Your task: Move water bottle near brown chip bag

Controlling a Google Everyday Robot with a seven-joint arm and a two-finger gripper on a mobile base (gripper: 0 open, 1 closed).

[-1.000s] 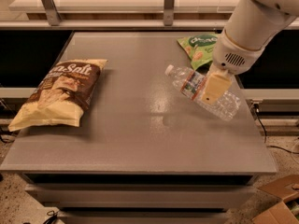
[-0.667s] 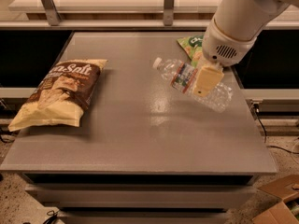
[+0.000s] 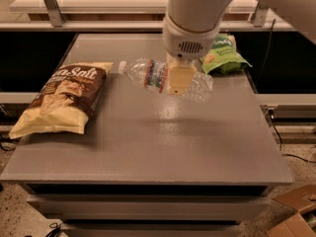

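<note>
Carry step: tool [image 3: 180, 78] pinching water bottle [image 3: 155, 75] above bench [image 3: 187, 147] centre. Next: shift left, set down beside brown chip bag [image 3: 61, 100].

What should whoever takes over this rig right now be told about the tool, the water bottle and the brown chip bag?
Tool: shut on the water bottle, over the back middle of the table.
Bottle: sideways in the grip, cap pointing left; the shadow below suggests it is off the surface.
Brown chip bag: lying flat at the table's left side, apart from the bottle.
Green snack bag: back right, not part of the job.
Done: bottle grasped and lifted.
Left: carry it left, set it down beside the chip bag, release.
</note>
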